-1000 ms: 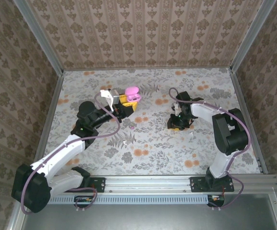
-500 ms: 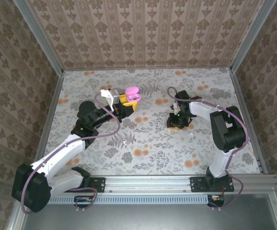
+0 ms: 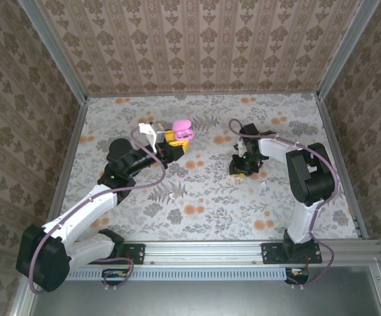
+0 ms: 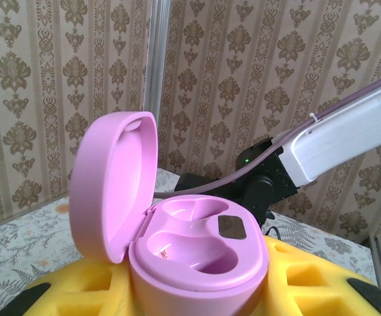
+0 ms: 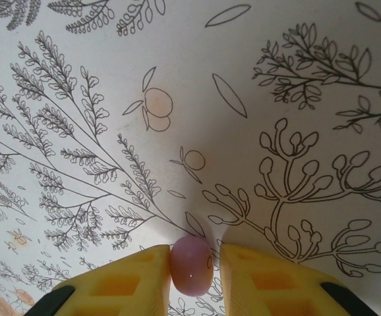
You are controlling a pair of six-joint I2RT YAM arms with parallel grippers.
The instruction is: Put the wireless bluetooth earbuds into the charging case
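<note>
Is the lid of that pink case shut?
No, the charging case sits with its lid swung up and open.

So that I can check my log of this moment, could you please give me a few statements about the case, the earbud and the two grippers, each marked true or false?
1. The lid of the case stands open. True.
2. An earbud already sits in the case. False: both hollows are empty.
3. The left gripper holds the case. True.
4. The right gripper hangs far from any earbud. False: a pink earbud lies on the table between its yellow fingers.
</note>
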